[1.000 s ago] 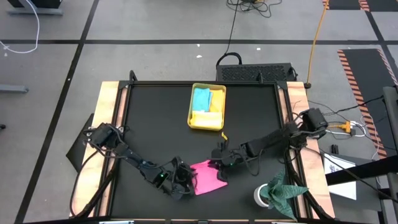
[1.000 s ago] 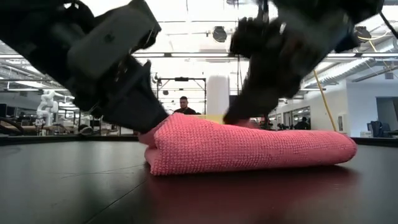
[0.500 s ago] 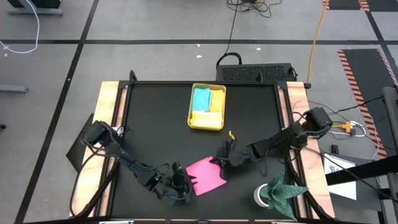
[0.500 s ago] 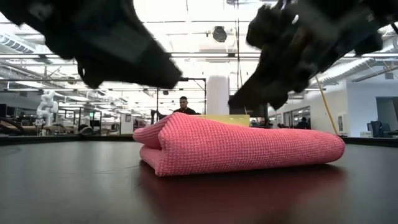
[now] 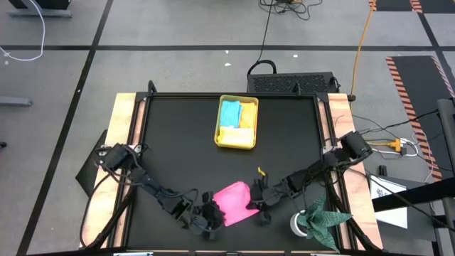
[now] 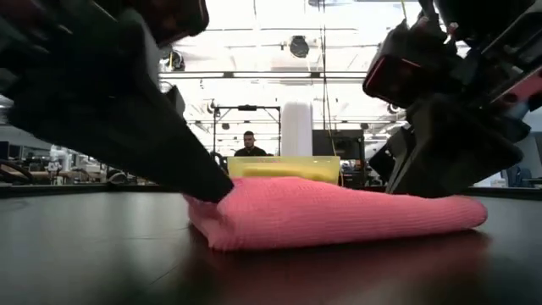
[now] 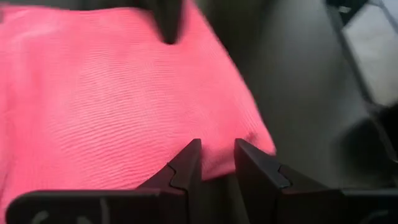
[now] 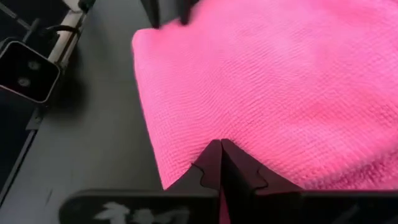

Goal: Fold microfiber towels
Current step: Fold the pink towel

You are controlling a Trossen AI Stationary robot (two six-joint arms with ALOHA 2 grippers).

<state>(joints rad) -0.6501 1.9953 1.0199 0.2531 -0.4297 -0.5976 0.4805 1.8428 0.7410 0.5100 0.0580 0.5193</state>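
- I see the pink towel [image 5: 234, 201] lying folded at the lower middle of the overhead frame, on the black table [image 5: 178, 149]; up close its surface is a fine looped knit, soft and rounded at the fold [image 6: 330, 212].
- My left gripper [image 7: 216, 163] sits at the towel's left edge with its dark, wedge-shaped fingers a narrow gap apart; the fingertips touch the cloth's border, and I cannot tell whether they pinch any of it.
- My right gripper [image 8: 220, 158] is at the towel's right edge, its fingers pressed fully together with the tips on the pink cloth; I can't tell whether fabric is caught between them.
- The translucent yellow tray [image 5: 235, 141], a rigid rectangle, is at upper centre of the overhead frame, holding the light blue towel [image 5: 229, 112] and the yellow towel [image 5: 246, 117].
- A green-leaved plant in a white pot stands at the lower right.
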